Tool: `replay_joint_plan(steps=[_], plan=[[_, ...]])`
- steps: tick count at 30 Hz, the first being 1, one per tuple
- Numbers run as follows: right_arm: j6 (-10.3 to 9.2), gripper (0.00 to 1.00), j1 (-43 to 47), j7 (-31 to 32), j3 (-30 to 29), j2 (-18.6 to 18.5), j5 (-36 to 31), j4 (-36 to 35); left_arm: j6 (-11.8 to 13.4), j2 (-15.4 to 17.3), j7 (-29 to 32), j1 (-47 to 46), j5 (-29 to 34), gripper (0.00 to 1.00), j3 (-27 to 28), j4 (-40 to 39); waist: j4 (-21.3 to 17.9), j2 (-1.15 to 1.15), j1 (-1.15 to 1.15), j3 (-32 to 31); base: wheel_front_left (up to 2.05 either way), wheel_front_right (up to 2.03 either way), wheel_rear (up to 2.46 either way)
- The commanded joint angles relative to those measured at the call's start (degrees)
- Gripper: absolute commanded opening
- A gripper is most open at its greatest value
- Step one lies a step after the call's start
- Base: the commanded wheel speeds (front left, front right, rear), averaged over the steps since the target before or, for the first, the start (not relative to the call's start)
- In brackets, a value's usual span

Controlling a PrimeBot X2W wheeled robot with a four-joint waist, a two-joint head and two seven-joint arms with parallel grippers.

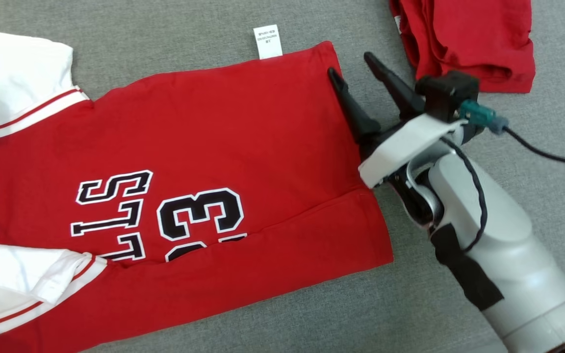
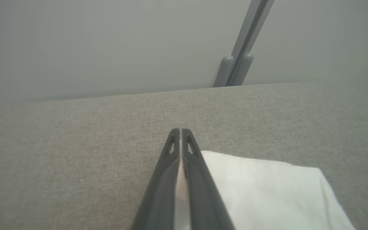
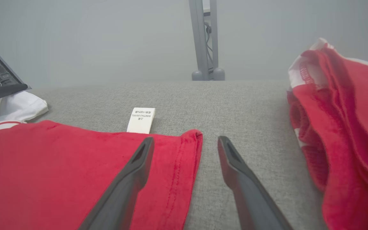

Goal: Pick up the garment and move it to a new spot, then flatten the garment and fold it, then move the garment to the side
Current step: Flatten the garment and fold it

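The red garment [image 1: 223,147] is spread flat, print up, on the grey worktop [image 1: 165,44], with a long strip along its near edge turned over; the care label [image 1: 268,41] is left poking out at the far edge. The right gripper [image 1: 349,63] is held open astride the far hem corner, one finger over the cloth and one over bare worktop, probably so the corner can be pinched. The left gripper [image 2: 180,130] is closed on the white sleeve [image 2: 267,185], a pale sliver being seen between its fingers, presumably so both ends are lifted together for the fold. Another red pile [image 1: 469,39] is kept well apart.
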Motion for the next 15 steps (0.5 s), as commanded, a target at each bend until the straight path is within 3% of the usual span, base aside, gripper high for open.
replay_joint_plan(steps=[1, 11, 13, 14, 15], plan=[[-0.01, 1.00, -2.4, 0.0, 0.6, -0.3, 1.1, 2.6, 0.0, 0.1, -0.6, -1.0, -0.6, 0.00, -0.8, -0.2, 0.6, 0.00, 0.00, -0.2, 0.00, 0.00, 0.00], [-0.02, 1.00, -10.3, 2.6, 5.1, -0.3, 5.5, 13.3, 0.0, -0.5, -3.0, -1.6, -2.7, 0.00, -4.1, -0.9, 2.2, 0.00, 0.00, -0.6, 0.00, 0.00, 0.00], [-0.02, 0.91, -11.5, 3.3, 6.2, -0.3, 6.5, 14.9, 0.0, -0.8, -3.4, -2.0, -3.1, 0.00, -4.8, -0.9, 2.5, 0.00, 0.00, -0.6, 0.00, 0.00, 0.00], [-0.02, 0.77, -12.1, 3.9, 6.8, -0.3, 7.3, 15.5, 0.0, -0.9, -3.5, -2.2, -3.2, 0.00, -5.2, -1.0, 2.6, 0.00, 0.00, -0.6, 0.00, 0.00, 0.00], [-0.02, 0.50, -12.4, 4.4, 7.5, -0.3, 7.7, 16.4, 0.0, -1.0, -3.6, -2.4, -3.3, 0.00, -5.5, -1.0, 2.8, 0.00, 0.00, -0.6, 0.00, 0.00, 0.00]])
